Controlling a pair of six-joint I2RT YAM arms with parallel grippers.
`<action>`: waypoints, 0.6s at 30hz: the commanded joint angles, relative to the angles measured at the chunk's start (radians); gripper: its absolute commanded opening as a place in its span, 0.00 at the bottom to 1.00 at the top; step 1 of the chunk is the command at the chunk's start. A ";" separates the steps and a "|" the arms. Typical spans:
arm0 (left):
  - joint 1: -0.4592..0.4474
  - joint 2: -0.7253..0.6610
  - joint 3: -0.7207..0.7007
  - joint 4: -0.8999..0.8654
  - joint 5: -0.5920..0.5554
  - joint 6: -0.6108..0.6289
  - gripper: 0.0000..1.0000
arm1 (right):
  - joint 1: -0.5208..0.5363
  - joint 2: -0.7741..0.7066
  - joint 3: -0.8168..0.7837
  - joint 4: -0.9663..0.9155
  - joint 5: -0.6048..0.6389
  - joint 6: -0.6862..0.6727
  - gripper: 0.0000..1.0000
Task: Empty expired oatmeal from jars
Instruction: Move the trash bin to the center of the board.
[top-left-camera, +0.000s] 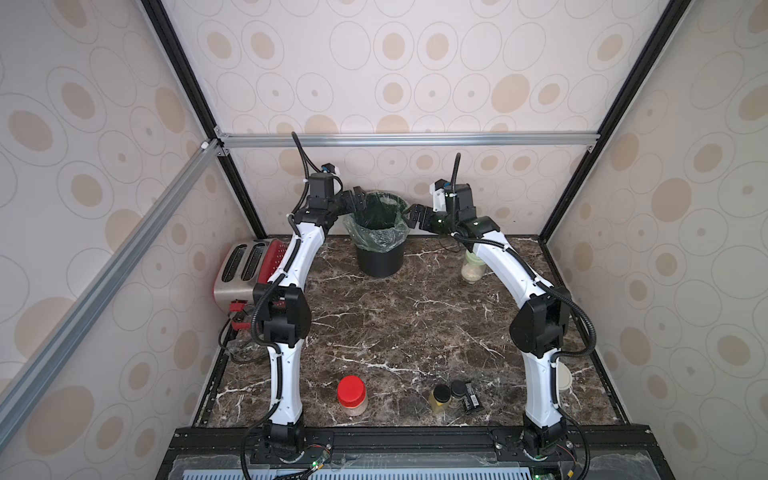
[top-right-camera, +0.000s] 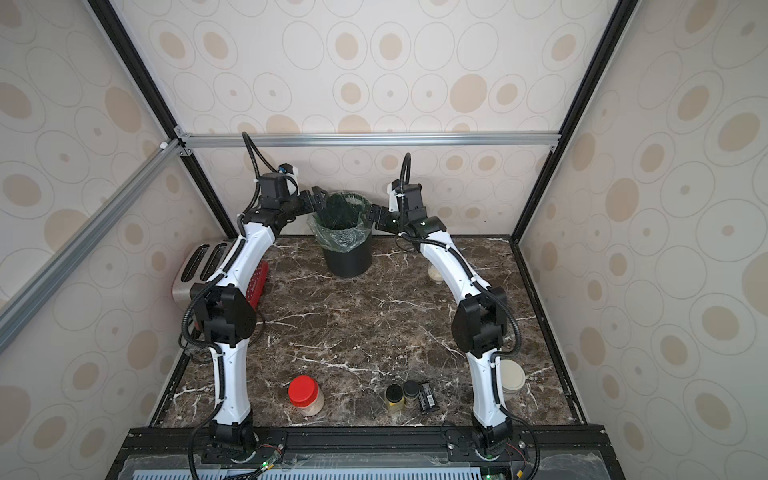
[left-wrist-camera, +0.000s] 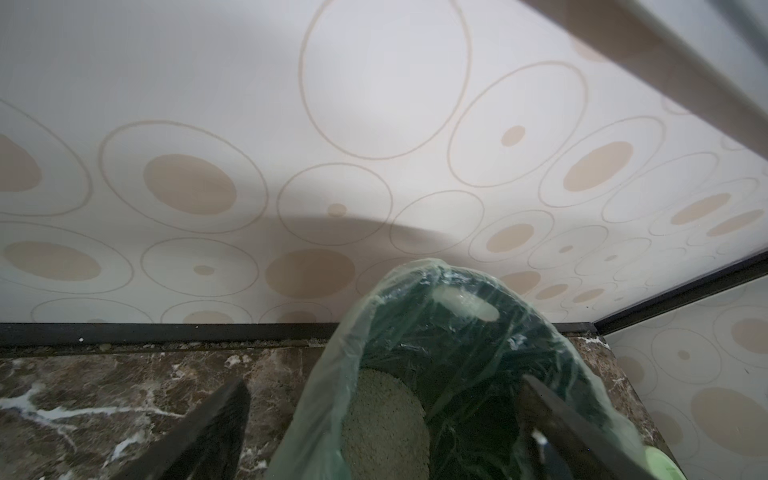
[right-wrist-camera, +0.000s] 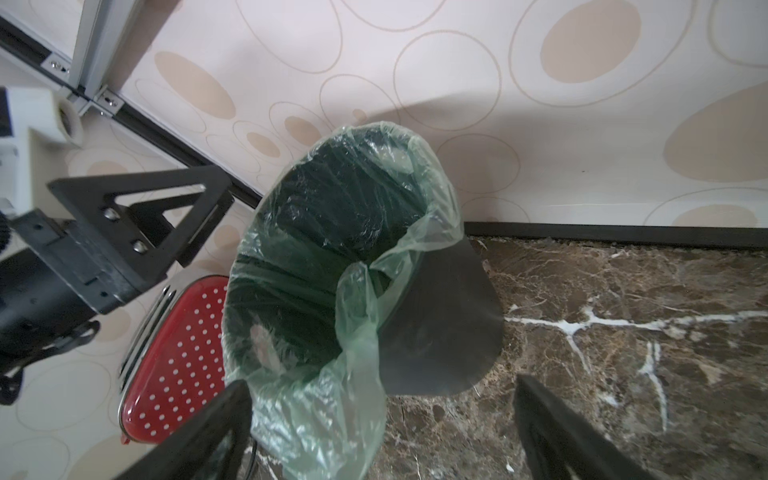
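In both top views, three jars stand on the marble table. The red-lidded jar (top-left-camera: 352, 395) (top-right-camera: 306, 395) is at the front. The pale-green-lidded jar (top-left-camera: 473, 268) is partly behind my right arm, and the beige-lidded jar (top-right-camera: 512, 376) is beside that arm's base. A black bin (top-left-camera: 380, 257) with a green liner stands at the back. A heap of oatmeal (left-wrist-camera: 382, 424) lies inside it. My left gripper (top-left-camera: 357, 199) (left-wrist-camera: 383, 384) hangs open over the bin's left rim. My right gripper (top-left-camera: 415, 216) (right-wrist-camera: 380, 395) is open by the right rim. Neither holds anything.
A red and steel toaster (top-left-camera: 245, 266) (right-wrist-camera: 178, 353) stands at the back left, behind my left arm. Two small black-capped bottles (top-left-camera: 441, 397) (top-left-camera: 458, 390) and a black packet (top-left-camera: 473, 399) sit at the front right. Patterned walls enclose the table on three sides.
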 joint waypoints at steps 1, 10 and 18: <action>0.011 0.062 0.106 -0.035 0.060 -0.041 0.99 | -0.014 0.068 0.088 -0.035 -0.002 0.076 0.99; 0.029 0.143 0.123 0.075 0.183 -0.070 0.99 | -0.014 0.275 0.366 -0.066 -0.025 0.094 0.96; 0.015 0.099 0.000 0.203 0.267 -0.134 0.99 | -0.013 0.315 0.349 0.060 -0.080 0.111 0.95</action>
